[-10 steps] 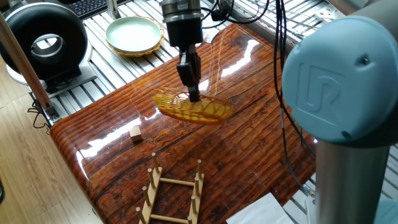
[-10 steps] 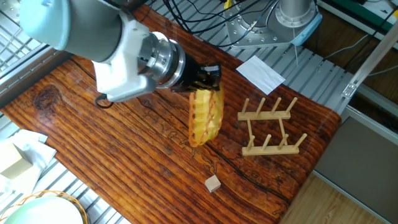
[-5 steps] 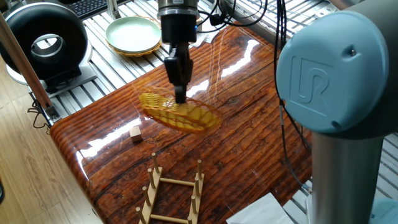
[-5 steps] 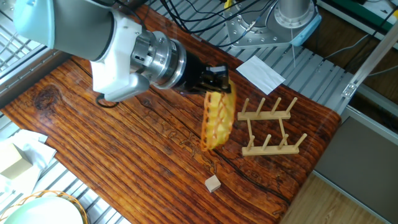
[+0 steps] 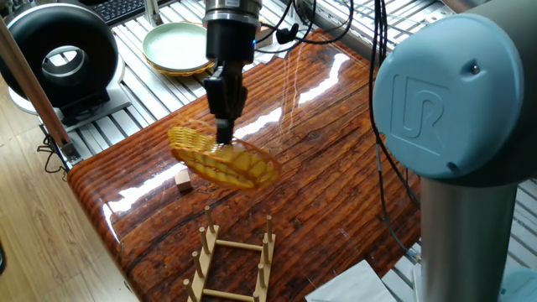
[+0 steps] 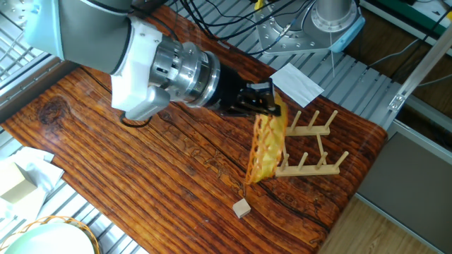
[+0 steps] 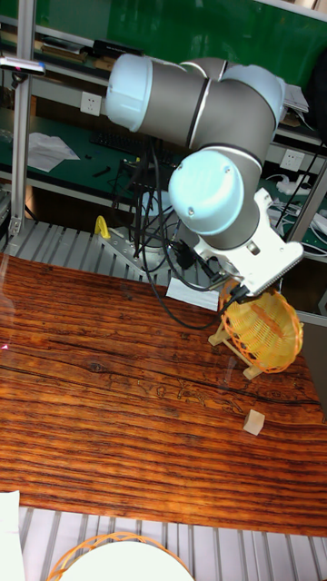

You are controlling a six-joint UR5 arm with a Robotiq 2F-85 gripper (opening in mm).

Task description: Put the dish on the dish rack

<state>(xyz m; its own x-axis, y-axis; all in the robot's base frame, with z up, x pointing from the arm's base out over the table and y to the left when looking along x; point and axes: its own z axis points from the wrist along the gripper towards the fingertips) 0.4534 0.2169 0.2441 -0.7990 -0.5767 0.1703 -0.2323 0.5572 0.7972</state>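
Gripper (image 5: 223, 134) pinching dish (image 5: 221, 158) by its rim, dish tilted in the air above table (image 5: 336, 168), near rack (image 5: 235, 260), not touching it. Cube (image 5: 183, 179) just beside.

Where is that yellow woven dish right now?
The dish hangs tilted in the gripper, off the table, beside the dish rack, with the small wooden cube nearby.
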